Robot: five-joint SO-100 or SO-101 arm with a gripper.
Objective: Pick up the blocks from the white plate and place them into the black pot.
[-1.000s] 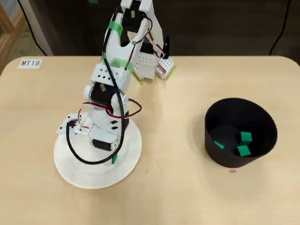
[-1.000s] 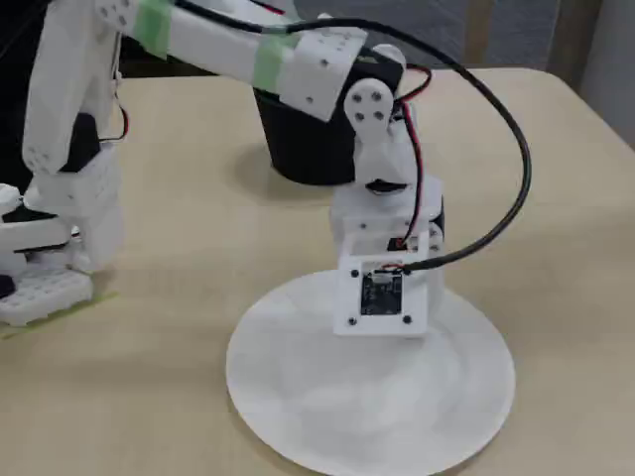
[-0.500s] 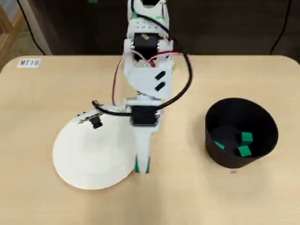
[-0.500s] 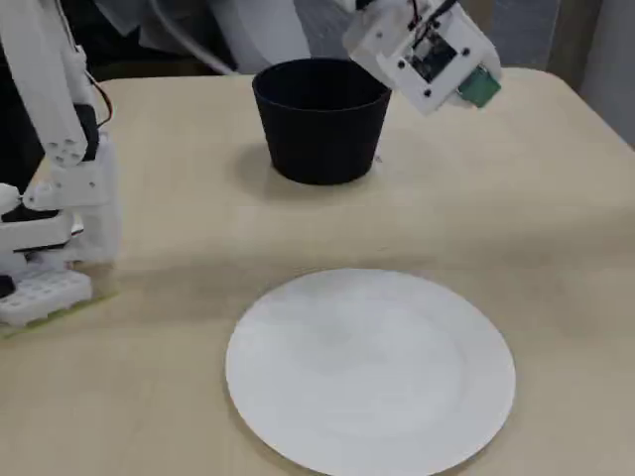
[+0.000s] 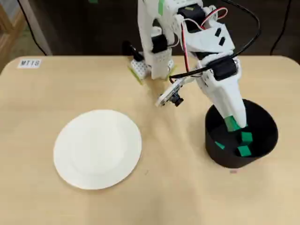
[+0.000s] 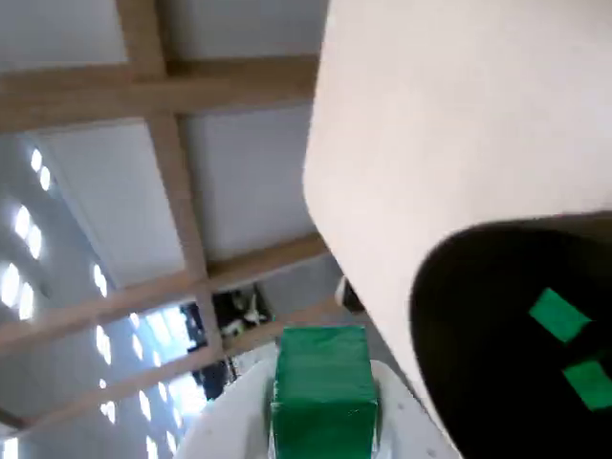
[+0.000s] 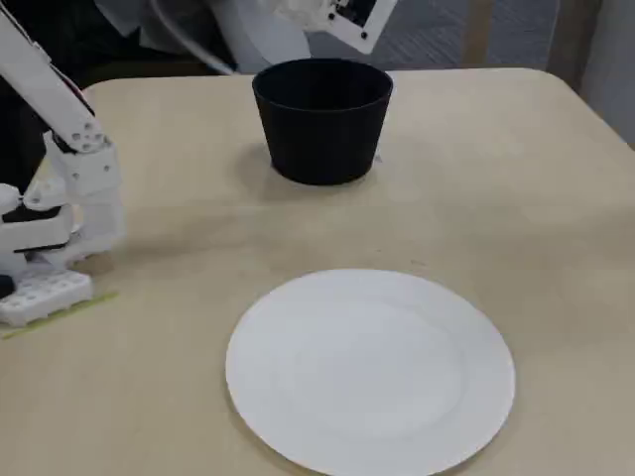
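White plate (image 5: pixel 97 149): bare. Claw (image 5: pixel 233 124) over black pot (image 5: pixel 269 140) mouth, pinching green block (image 6: pixel 322 382) for drop; three blocks (image 5: pixel 244 151) inside pot already.

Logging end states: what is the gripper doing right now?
Gripper: over the black pot, closed on a green block.
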